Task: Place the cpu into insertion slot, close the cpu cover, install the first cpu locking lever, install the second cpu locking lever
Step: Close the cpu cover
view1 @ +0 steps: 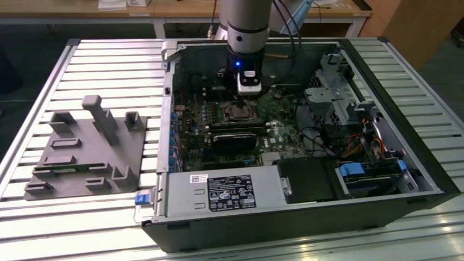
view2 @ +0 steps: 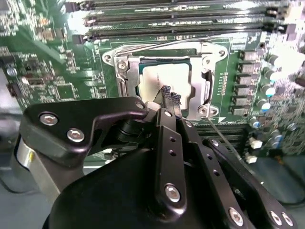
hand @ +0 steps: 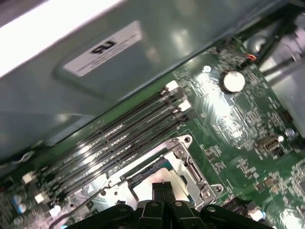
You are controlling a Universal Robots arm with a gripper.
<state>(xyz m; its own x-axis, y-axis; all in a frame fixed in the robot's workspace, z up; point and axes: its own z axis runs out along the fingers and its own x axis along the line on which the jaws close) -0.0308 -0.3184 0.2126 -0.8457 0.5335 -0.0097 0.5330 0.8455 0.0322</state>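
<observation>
In the exterior view my gripper (view1: 243, 101) hangs straight down inside the open computer case, just over the insertion slot (view1: 239, 111) on the green board. In the second wrist view the cpu (view2: 164, 76) lies flat in the insertion slot (view2: 205, 112), its pale face up. The silver cpu cover (view2: 125, 76) lies down around it. My gripper (view2: 169, 95) is shut with nothing between its fingers, its tip over the cpu's near edge. A thin locking lever (view2: 228, 136) slants out beside the socket. The first wrist view has the cpu cover (hand: 187, 162) and my shut gripper (hand: 163, 187).
Long black memory slots (view2: 181, 26) run close beside the socket. A silver-grey labelled box (view1: 232, 193) sits at the case's front and a drive cage (view1: 340, 98) with cables on the exterior view's right. A grey fixture block (view1: 83, 147) stands on the slatted table at the left.
</observation>
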